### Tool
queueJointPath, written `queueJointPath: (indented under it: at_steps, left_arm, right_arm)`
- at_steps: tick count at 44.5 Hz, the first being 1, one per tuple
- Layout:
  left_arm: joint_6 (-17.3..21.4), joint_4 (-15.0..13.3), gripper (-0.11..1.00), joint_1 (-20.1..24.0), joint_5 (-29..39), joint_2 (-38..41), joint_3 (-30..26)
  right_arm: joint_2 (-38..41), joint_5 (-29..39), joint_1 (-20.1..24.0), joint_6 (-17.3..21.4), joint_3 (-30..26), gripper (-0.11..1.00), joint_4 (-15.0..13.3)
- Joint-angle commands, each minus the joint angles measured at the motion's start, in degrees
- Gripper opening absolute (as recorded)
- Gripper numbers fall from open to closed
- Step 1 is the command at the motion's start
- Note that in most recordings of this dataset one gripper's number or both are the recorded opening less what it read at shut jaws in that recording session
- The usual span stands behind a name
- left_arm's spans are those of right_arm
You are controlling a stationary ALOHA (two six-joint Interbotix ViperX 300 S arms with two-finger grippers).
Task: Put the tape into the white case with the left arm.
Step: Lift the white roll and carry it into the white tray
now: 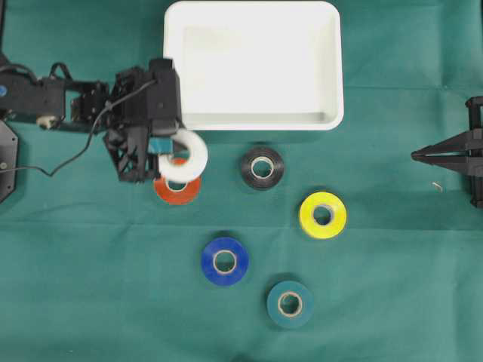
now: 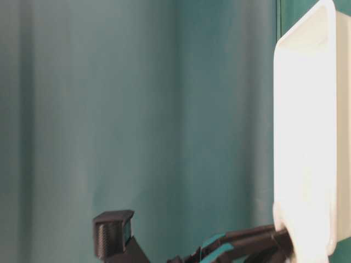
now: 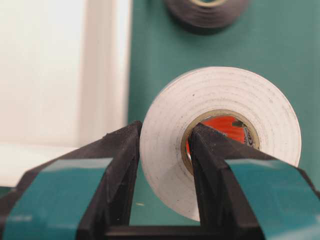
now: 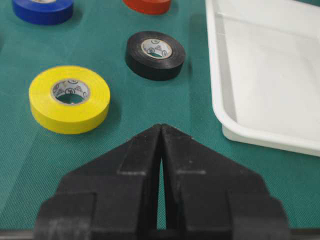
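My left gripper [image 1: 167,148] [image 3: 165,132] is shut on a white tape roll [image 1: 183,155] [image 3: 220,135]: one finger is inside the core, the other on the outer face. The roll hangs above an orange tape roll [image 1: 177,190], whose colour shows through the white roll's core in the left wrist view. The white case [image 1: 253,65] [image 3: 55,80] [image 4: 270,75] lies just up and right of that gripper, with nothing in it. In the table-level view the case [image 2: 307,126] fills the right side, with the left gripper's fingers [image 2: 241,241] at its lower edge. My right gripper [image 1: 415,156] [image 4: 161,127] rests shut at the right edge, holding nothing.
Loose on the green cloth lie a black roll [image 1: 262,167] [image 4: 155,54], a yellow roll [image 1: 323,215] [image 4: 70,97], a blue roll [image 1: 225,261] [image 4: 44,10] and a teal roll [image 1: 290,304]. The orange roll [image 4: 147,5] shows in the right wrist view too.
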Motion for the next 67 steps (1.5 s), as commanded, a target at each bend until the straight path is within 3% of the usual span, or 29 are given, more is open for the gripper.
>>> queueJointPath:
  at_steps: [1,37,54,67]
  left_arm:
    - [0.79,0.09,0.28,2.29,-0.53,0.26,-2.20]
    - [13.36,0.09,0.28,18.19,-1.85,11.95,-12.74]
    - [14.41,0.09,0.28,23.03,-1.85,16.61,-16.08]
    - [14.94,0.09,0.28,23.73,-1.58,16.70,-15.56]
  right_arm:
    - [0.35,-0.35,-0.09,0.09,-0.62,-0.09,0.00]
    - [0.35,-0.35,-0.09,0.09,-0.53,-0.09,0.00]
    - [0.26,-0.35,0.00,0.09,-0.53,-0.09,0.00]
    - [0.35,-0.35,-0.09,0.09,-0.53,-0.09,0.00]
